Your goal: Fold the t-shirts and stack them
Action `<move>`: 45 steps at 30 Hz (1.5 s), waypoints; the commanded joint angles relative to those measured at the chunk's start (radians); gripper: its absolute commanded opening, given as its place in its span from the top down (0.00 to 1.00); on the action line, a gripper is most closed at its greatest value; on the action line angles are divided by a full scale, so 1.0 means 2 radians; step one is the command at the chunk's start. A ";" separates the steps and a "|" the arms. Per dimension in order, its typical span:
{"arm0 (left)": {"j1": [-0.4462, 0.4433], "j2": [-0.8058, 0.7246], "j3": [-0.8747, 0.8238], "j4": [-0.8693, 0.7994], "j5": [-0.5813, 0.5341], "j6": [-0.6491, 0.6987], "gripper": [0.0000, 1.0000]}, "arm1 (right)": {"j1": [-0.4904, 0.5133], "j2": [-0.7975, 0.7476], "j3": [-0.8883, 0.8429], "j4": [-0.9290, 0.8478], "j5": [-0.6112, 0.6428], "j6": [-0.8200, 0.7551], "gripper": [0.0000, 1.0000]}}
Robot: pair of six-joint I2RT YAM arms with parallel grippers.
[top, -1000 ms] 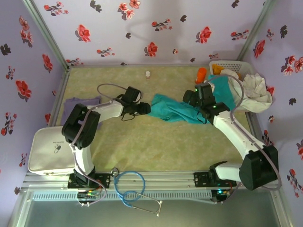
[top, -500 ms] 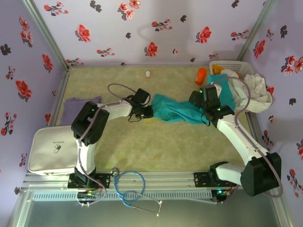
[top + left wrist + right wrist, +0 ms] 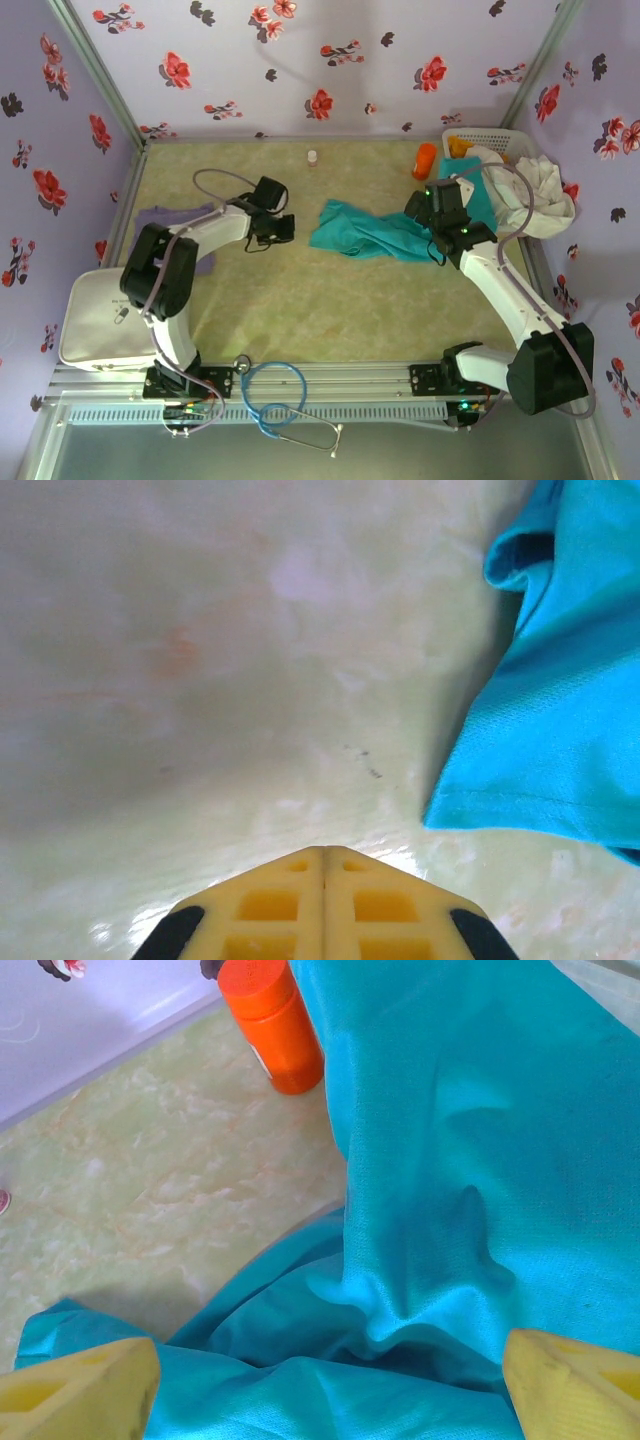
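Teal tee (image 3: 375, 232) left crumpled mid-tabletop (image 3: 330, 300), one end trailing toward the lattice basket (image 3: 505, 136). The left gripper (image 3: 322, 852) has been drawn back off the hem and is clenched on nothing, so the tee likely needs regrasping before folding. The right gripper (image 3: 330, 1375) is spread wide, released, over soft, finely knit folds beside a capped orange bottle (image 3: 272, 1025). A purple tee (image 3: 165, 218) is laid at the left

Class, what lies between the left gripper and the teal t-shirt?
Nothing: bare table separates left gripper from teal t-shirt, in top external and left wrist views.
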 commanded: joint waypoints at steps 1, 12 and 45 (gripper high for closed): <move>0.017 -0.055 -0.015 -0.044 -0.008 0.024 1.00 | -0.004 0.010 0.010 -0.007 0.011 0.007 0.11; -0.026 0.010 0.035 -0.013 0.051 -0.001 0.51 | -0.005 0.038 0.020 0.002 -0.011 0.013 0.10; -0.107 0.172 0.184 -0.108 -0.082 0.039 0.76 | -0.011 0.027 0.023 -0.003 -0.017 -0.004 0.09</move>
